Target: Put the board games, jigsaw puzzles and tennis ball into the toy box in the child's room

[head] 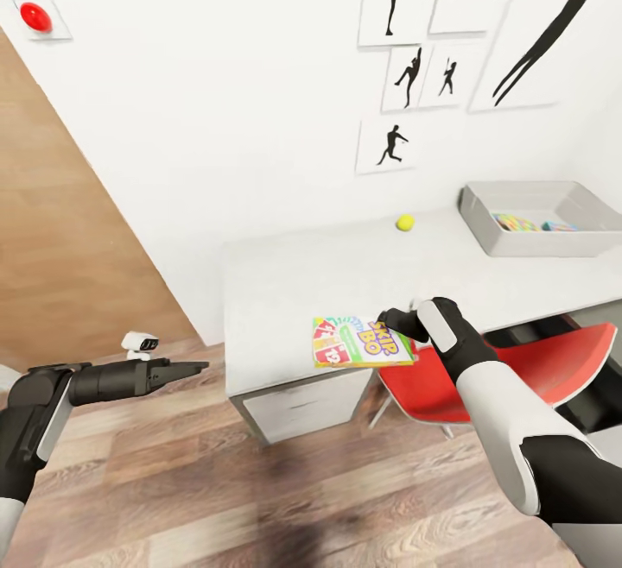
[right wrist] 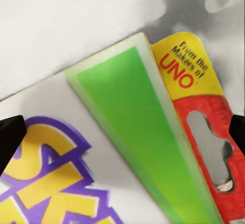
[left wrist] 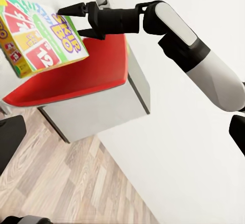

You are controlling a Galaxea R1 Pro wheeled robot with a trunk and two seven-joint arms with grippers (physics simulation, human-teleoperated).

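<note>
The SKIP-BO board game (head: pixel 361 342) lies flat at the table's (head: pixel 294 292) front edge, its right end over the red chair. My right gripper (head: pixel 396 323) is open at that end; in its wrist view the fingertips (right wrist: pixel 10 137) stand wide apart over the box (right wrist: pixel 127 132). The left wrist view shows the same box (left wrist: pixel 38 32) under the right gripper (left wrist: pixel 79 21). The tennis ball (head: pixel 404 222) rests near the wall. The toy box (head: pixel 484 223) stands at the table's far right with colourful jigsaw puzzles (head: pixel 517 223) inside. My left gripper (head: pixel 194 368) is open over the floor, left of the table.
A red chair (head: pixel 527 365) is tucked under the table below my right arm. A drawer unit (head: pixel 302 408) hangs under the table's near corner. Wood plank floor (head: pixel 259 499) spreads in front. A wooden door (head: pixel 60 231) is at the left.
</note>
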